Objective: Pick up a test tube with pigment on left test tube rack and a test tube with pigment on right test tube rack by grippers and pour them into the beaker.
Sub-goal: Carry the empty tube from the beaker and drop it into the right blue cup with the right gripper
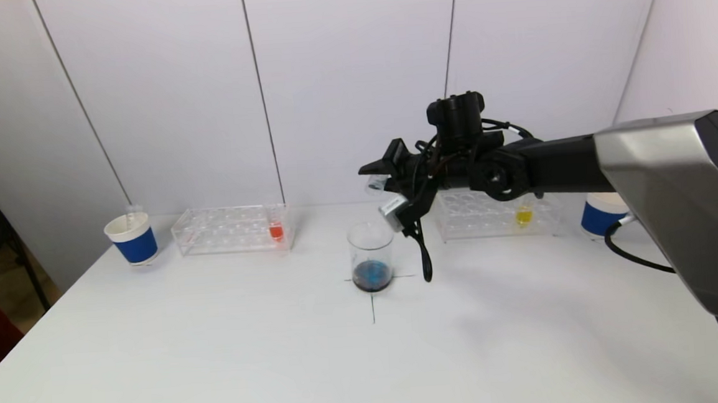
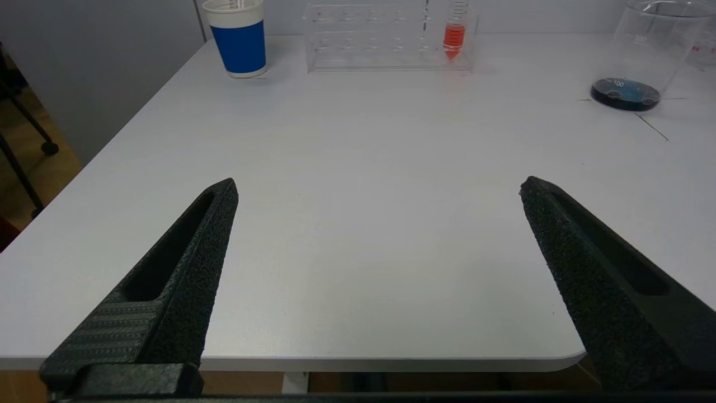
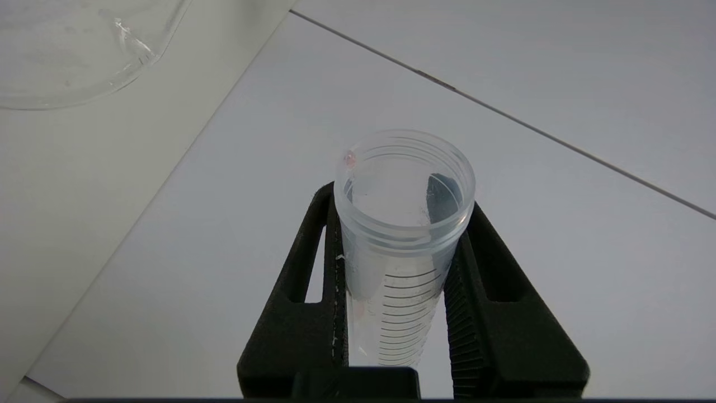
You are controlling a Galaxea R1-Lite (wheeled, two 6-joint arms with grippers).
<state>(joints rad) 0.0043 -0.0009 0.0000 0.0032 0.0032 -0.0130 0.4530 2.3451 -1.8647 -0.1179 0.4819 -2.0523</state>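
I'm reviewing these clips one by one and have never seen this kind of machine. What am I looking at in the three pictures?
It is a two-armed robot at a white table. The wide picture comes from a camera on its head; the other two from cameras on each wrist.

The right gripper has its jaws shut on a clear test tube that looks empty, raised above the beaker, which holds dark blue liquid. The left gripper waits near the table's front edge, jaws open, holding nothing.

Also on the table: a left rack with an orange tube, a right rack with a yellow tube, and a blue paper cup at each far side.
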